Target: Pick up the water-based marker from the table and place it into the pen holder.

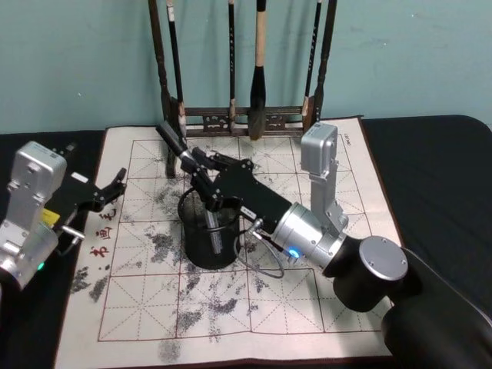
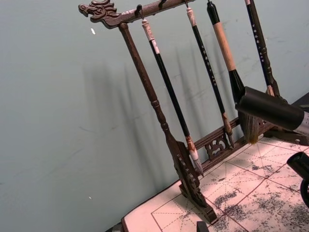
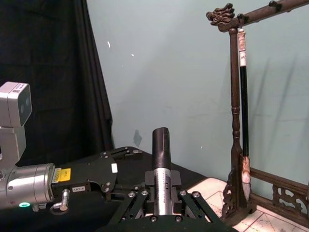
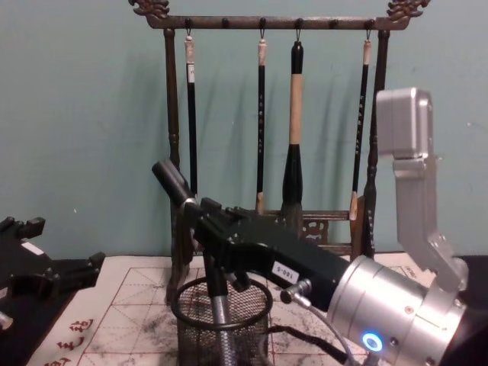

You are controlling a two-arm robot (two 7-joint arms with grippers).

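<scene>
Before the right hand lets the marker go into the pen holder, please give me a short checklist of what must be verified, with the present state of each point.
1. Right hand shut on the marker: ok.
2. Marker's lower end inside the pen holder rim: ok; in the chest view its silver part passes below the rim.
3. Marker upright enough to drop in: not ok; its black top leans toward the brush rack.
4. Marker's tip touching the holder's bottom: cannot tell.
5. Pen holder standing upright on the felt mat: ok.
6. Left hand away from the holder: ok; it is open at the mat's left edge.
</scene>
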